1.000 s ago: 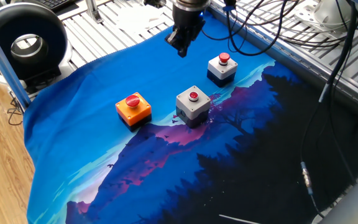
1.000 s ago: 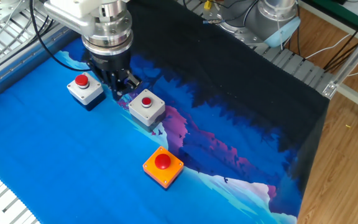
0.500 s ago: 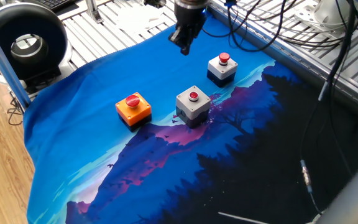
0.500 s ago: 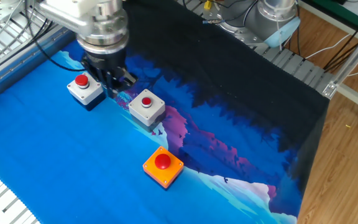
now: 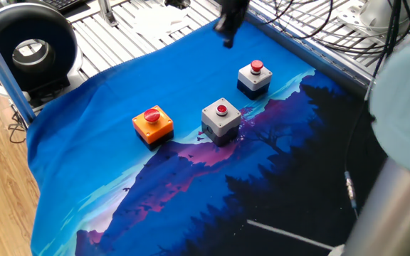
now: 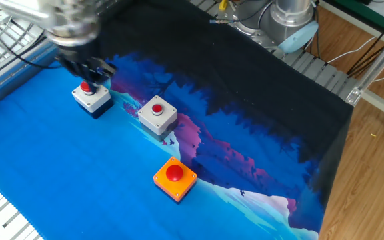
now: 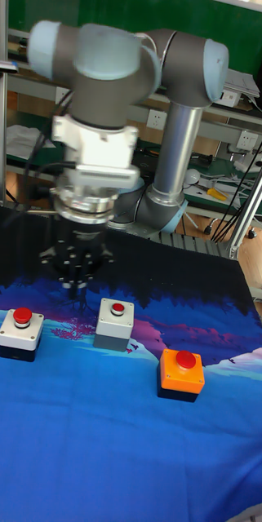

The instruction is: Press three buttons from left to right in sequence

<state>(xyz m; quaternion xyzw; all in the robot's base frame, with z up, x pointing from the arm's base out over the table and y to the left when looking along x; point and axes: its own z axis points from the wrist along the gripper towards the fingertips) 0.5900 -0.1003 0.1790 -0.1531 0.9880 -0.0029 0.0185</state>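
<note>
Three button boxes with red round tops stand in a row on the blue cloth: an orange one (image 5: 152, 122) (image 6: 175, 178) (image 7: 180, 373), a grey one (image 5: 221, 117) (image 6: 157, 113) (image 7: 115, 323), and a white one with a dark base (image 5: 255, 77) (image 6: 91, 95) (image 7: 20, 333). My gripper (image 5: 226, 30) (image 6: 89, 71) (image 7: 76, 283) hangs in the air, motion-blurred, close to the white box and above it, touching no button. Its fingers point down. The blur hides whether there is a gap between the tips.
The cloth (image 5: 119, 171) turns dark toward one side. A metal slatted table edge (image 5: 141, 21) and loose cables (image 5: 312, 28) border it. A round black device (image 5: 30, 50) stands off the cloth corner. The arm's grey body (image 7: 179, 122) rises behind the buttons.
The gripper has swung away from the spot beside the grey box toward the white box and the far edge of the cloth. The buttons have not moved.
</note>
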